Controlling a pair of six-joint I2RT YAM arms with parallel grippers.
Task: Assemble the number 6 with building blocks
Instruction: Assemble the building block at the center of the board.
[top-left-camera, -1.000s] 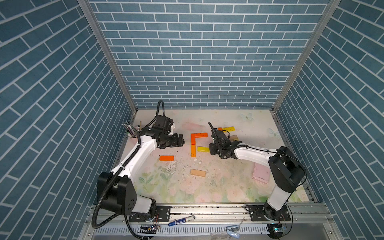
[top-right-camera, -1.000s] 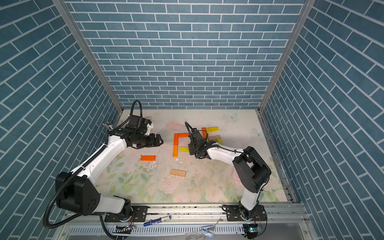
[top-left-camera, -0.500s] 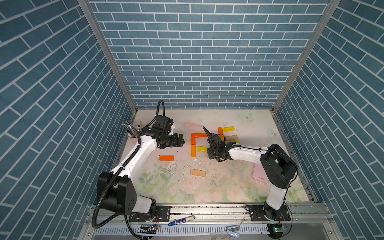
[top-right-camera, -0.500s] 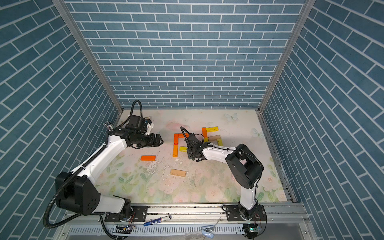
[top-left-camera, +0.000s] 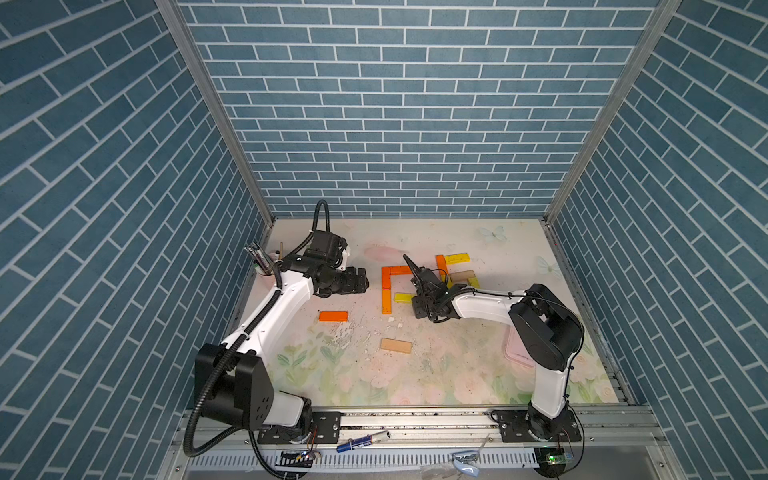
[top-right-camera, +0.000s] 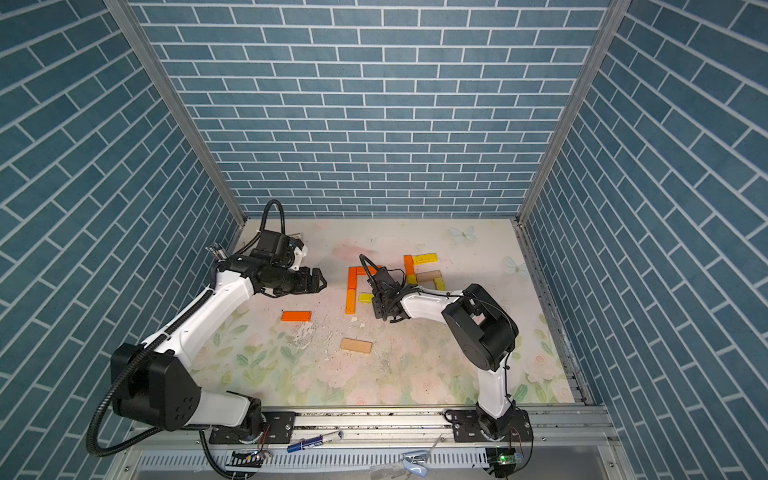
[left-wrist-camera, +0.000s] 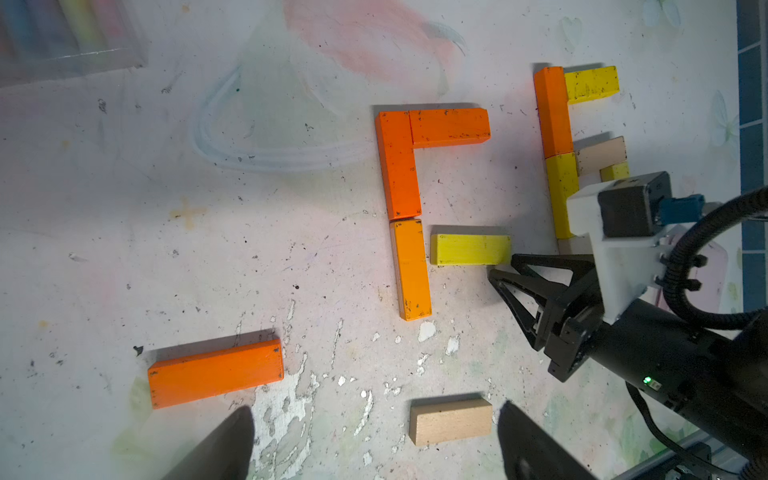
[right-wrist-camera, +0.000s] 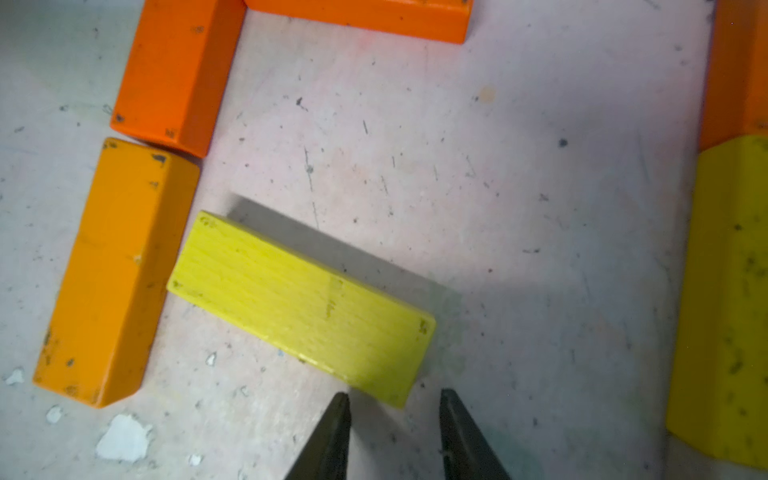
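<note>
**Right claw** (right-wrist-camera: 395, 401): tips a little apart, gripping nothing. Just ahead of the tips lies the near corner of a yellow block (right-wrist-camera: 299, 307), flat on the table (right-wrist-camera: 540, 208); contact cannot be told. The block's far end sits just beside a light-orange block (right-wrist-camera: 116, 270). Beyond that, end to end, comes an orange block (right-wrist-camera: 178, 70), then a 2nd orange block (right-wrist-camera: 357, 16) at a right angle. These 4 make the partial 6 (top-left-camera: 387, 291).

**Left claw** (left-wrist-camera: 374, 413): spread wide, empty, well apart from the 6. In its wrist view, a tan block (left-wrist-camera: 451, 422) shows between the fingers (left-wrist-camera: 528, 440).
</note>
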